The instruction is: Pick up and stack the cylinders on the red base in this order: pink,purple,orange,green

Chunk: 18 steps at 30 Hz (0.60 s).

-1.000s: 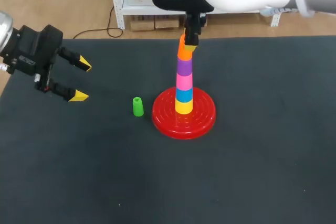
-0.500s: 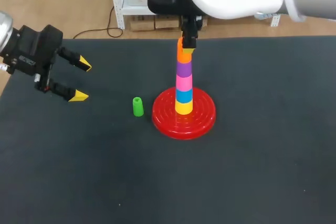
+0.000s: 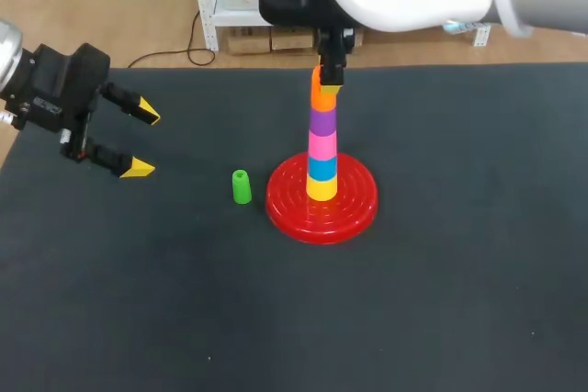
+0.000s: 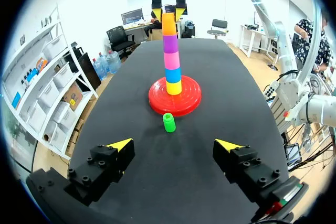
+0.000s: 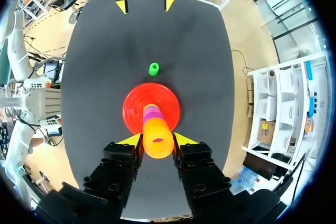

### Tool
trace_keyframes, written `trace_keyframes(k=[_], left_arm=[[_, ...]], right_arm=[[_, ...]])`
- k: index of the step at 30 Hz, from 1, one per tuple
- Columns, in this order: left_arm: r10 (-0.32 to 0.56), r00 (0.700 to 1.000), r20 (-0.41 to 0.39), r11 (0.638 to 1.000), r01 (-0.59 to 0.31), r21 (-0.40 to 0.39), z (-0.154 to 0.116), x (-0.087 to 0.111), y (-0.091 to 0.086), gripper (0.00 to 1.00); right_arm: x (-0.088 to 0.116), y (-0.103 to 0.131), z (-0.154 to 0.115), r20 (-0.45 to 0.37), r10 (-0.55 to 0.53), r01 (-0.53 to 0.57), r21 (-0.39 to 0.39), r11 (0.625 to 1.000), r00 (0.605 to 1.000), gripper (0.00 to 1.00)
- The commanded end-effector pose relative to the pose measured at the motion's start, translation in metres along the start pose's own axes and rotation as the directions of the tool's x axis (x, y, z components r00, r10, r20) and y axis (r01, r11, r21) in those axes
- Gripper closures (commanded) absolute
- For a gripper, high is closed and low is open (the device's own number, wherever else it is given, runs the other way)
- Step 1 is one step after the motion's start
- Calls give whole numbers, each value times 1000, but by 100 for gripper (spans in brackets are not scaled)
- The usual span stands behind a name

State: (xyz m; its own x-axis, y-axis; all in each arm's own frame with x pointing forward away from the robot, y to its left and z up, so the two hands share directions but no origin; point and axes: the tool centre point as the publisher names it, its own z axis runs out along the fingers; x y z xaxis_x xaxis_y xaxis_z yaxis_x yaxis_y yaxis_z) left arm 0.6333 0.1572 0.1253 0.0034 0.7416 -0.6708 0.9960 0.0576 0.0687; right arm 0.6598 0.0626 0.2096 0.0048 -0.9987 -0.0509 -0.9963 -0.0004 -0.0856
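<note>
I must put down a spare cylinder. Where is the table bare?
Bare: the table right of the red base and the near strip before it. Crowded: between base and left gripper, where the green cylinder stands; the right gripper grips the orange cylinder atop the stack.
</note>
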Motion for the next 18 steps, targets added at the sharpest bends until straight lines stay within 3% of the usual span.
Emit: trace_keyframes(k=[1, 2, 3, 4, 5, 18], left_arm=[[1, 1000, 0, 1000, -1, -1, 0, 1, 0, 0], [1, 1000, 0, 1000, -1, -1, 0, 1, 0, 0], [1, 1000, 0, 1000, -1, -1, 0, 1, 0, 0], [1, 1000, 0, 1000, -1, -1, 0, 1, 0, 0], [1, 1000, 0, 1000, -1, -1, 0, 1, 0, 0], [1, 1000, 0, 1000, -1, -1, 0, 1, 0, 0]], right_arm=[[0, 1, 6, 8, 2, -2, 7, 1000, 1000, 100], [-1, 1, 4, 23, 8, -9, 26, 1000, 1000, 100], [-2, 1, 3, 28, 11, -12, 29, 1000, 1000, 75], [-2, 1, 1, 29, 12, -13, 33, 999, 999, 22], [-2, 1, 0, 40, 18, -20, 46, 999, 999, 2], [-4, 2, -30, 75, 35, -46, 153, 987, 997, 0]])
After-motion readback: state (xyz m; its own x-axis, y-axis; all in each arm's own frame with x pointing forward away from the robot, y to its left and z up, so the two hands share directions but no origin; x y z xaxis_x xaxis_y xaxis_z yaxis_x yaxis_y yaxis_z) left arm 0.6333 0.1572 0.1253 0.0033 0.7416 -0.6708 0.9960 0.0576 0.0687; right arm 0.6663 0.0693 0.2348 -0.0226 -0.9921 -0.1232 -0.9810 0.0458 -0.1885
